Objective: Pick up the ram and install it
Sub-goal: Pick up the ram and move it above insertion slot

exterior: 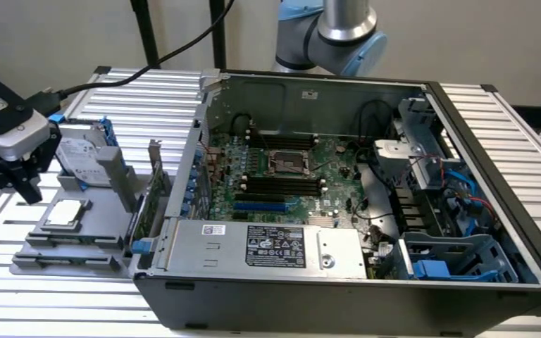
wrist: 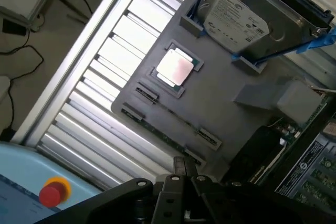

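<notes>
The ram [wrist: 160, 134] is a thin green stick standing on edge in the front slot of a grey holder tray [wrist: 220, 108], seen edge-on between two small clips. My gripper [wrist: 181, 170] hangs above the tray's front edge, well above one end of the ram, its fingers shut together with nothing between them. In the exterior view the gripper [exterior: 25, 189] hovers at the far left over the grey tray [exterior: 101, 211], apart from the open computer case [exterior: 346, 296]. Black memory slots [exterior: 280, 186] lie on the green motherboard inside the case.
On the tray sit a square processor chip [wrist: 178, 67] and a hard drive [wrist: 244, 19] in a blue-edged cradle. An expansion card [exterior: 154, 186] stands between tray and case. A silver power supply [exterior: 261, 246] fills the case front. A red button [wrist: 51, 194] sits beside the ribbed table.
</notes>
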Controlling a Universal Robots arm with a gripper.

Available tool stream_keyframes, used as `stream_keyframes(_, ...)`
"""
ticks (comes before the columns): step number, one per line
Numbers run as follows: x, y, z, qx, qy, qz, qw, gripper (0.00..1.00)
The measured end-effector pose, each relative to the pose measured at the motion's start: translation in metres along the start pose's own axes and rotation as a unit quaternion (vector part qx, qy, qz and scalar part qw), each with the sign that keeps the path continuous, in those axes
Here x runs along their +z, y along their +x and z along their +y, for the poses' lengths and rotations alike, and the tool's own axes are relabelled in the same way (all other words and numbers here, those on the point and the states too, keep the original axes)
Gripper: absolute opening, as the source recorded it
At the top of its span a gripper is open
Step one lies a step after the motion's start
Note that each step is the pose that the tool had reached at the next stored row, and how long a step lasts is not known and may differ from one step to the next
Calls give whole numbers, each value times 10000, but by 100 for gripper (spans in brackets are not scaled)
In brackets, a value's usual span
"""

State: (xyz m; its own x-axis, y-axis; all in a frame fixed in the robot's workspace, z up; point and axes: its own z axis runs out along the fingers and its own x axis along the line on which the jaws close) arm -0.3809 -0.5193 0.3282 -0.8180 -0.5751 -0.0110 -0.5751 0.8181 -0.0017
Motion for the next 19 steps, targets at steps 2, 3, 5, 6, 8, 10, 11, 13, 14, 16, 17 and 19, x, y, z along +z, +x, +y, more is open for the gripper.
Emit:
stream_keyframes(2,15,0,0,-180,-2,0,9998,11)
stream_keyframes(3,23,0,0,-278,-3,0,9996,11)
stream_keyframes(5,39,0,0,-458,-5,-1,9990,11)
stream_keyframes(6,47,1,0,-551,-6,-1,9985,11)
stream_keyframes(8,62,1,0,-730,-8,-1,9973,11)
stream_keyframes(10,79,1,0,-912,-10,-1,9958,11)
stream_keyframes(11,87,1,0,-1002,-11,-1,9950,11)
stream_keyframes(13,105,1,0,-1183,-13,-2,9930,11)
stream_keyframes(14,113,1,0,-1272,-14,-2,9919,11)
stream_keyframes(16,130,2,0,-1450,-16,-2,9894,11)
stream_keyframes(17,140,2,0,-1544,-17,-2,9880,11)
stream_keyframes(19,158,2,0,-1725,-19,-2,9850,11)
